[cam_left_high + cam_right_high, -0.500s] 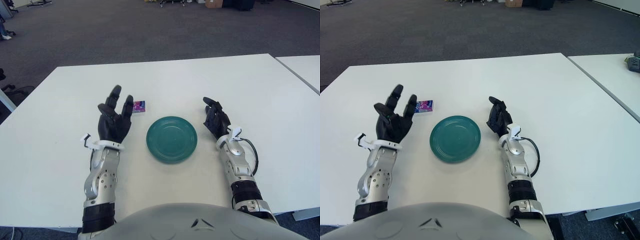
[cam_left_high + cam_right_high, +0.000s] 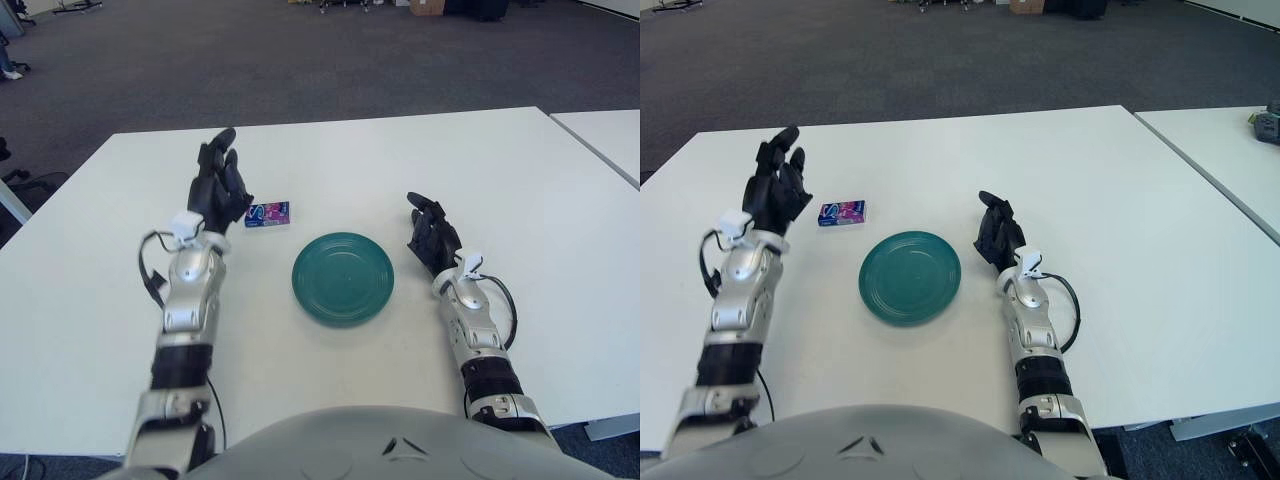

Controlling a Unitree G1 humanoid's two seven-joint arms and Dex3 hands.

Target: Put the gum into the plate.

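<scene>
The left hand (image 2: 220, 185) hovers with fingers spread and empty just left of the gum (image 2: 268, 214) – the reach is under way, not yet a grasp – and next must close on the pack, which lies beyond the plate (image 2: 343, 277), while the right hand (image 2: 430, 238) rests beside the plate, fingers loosely curled.

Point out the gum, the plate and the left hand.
gum (image 2: 268, 214), left eye view, middle of the pack's top face.
plate (image 2: 343, 278), left eye view, bare centre of the dish.
left hand (image 2: 220, 186), left eye view, middle of the hand.
</scene>
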